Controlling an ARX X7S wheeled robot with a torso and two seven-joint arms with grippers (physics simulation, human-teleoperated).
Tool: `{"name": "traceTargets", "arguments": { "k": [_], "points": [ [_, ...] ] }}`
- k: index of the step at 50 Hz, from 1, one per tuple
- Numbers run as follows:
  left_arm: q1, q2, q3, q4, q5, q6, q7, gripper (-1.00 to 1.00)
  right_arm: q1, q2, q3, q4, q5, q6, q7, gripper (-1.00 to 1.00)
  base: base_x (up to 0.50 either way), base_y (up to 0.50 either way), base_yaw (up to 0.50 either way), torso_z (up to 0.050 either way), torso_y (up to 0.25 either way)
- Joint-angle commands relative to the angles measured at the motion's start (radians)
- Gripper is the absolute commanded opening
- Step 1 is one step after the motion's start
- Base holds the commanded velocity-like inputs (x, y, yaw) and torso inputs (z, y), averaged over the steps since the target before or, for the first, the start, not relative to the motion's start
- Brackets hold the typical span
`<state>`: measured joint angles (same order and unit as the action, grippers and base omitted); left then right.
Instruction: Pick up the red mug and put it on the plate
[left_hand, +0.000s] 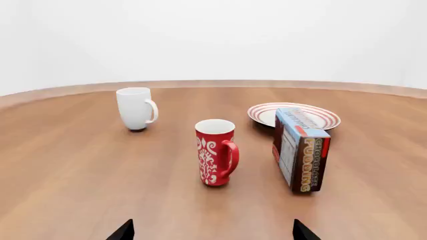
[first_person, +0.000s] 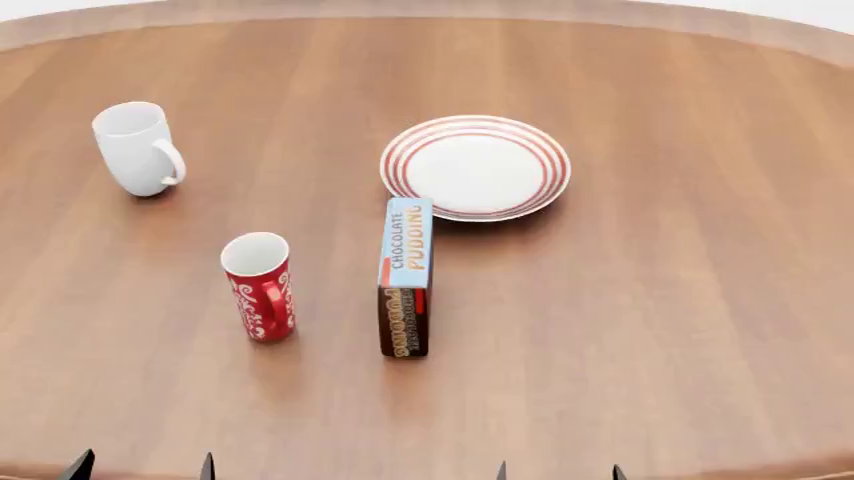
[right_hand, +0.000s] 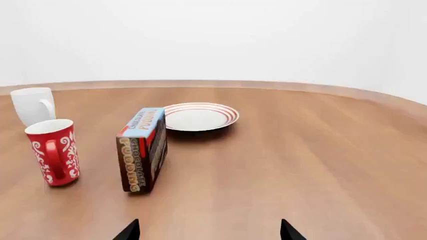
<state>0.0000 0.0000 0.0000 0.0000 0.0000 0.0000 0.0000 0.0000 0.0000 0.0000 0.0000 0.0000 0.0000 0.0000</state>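
Nearest me: left gripper and right gripper show only as dark fingertips at the frame edges, spread wide, holding and touching nothing.
Red mug: the red mug stands upright on the tabletop, ahead of my left gripper, handle turned toward the pudding box.
Pudding box: on edge just beside the mug, between it and the plate.
Plate: the plate lies beyond the box, bare.
White mug: the white mug sits far left, well apart.
Step in hand: I judge the reach has not begun. I would bring the left gripper in level, straddle the body away from the handle, and stay clear of the box.
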Motion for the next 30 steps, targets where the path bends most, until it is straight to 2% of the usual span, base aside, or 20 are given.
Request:
{"name": "traceTargets", "arguments": {
  "k": [1, 17, 30],
  "points": [
    [0.0, -0.015, 0.017, 0.001, -0.014, -0.004, -0.023, 1.0, 0.006, 0.013, -0.016, 0.01, 0.01, 0.003, 0.035, 1.0, 0.0, 0.0, 0.0, 0.0, 0.0],
    [-0.002, -0.058, 0.068, -0.006, -0.059, 0.018, -0.062, 1.0, -0.003, 0.057, -0.068, 0.0, 0.062, -0.007, 0.065, 1.0, 0.0, 0.0, 0.0, 0.0, 0.0],
    [-0.01, -0.069, 0.086, -0.076, -0.054, 0.213, -0.088, 1.0, -0.005, 0.074, -0.09, -0.007, 0.076, -0.003, 0.091, 1.0, 0.0, 0.0, 0.0, 0.0, 0.0]
  ]
}}
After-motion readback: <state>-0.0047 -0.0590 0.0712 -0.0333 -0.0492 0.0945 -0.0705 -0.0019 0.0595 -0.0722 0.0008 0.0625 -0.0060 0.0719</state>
